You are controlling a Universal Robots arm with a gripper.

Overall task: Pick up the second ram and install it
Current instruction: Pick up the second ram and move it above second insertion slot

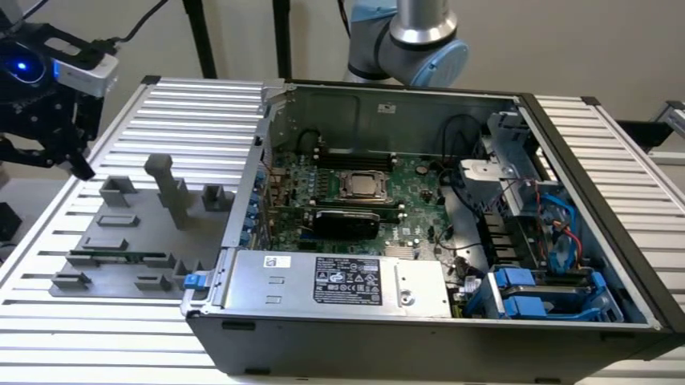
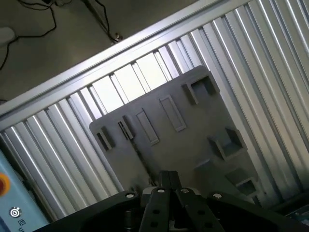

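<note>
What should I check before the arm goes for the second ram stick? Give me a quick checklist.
1. Second ram lying in the grey fixture: ok.
2. Claw lined up over the ram: not ok; it hangs high, toward the exterior view's left of the fixture, apart from the strip.
3. Computer case open, motherboard exposed: ok.
4. Memory slots free to take the ram: cannot tell.
5. Tall grey post on the fixture clear of the ram: ok; it stands apart from it.

Open air above the fixture plate (image 1: 139, 237) — tall post (image 1: 165, 189), low blocks (image 1: 117, 188) beside second ram (image 1: 118, 257).
</note>
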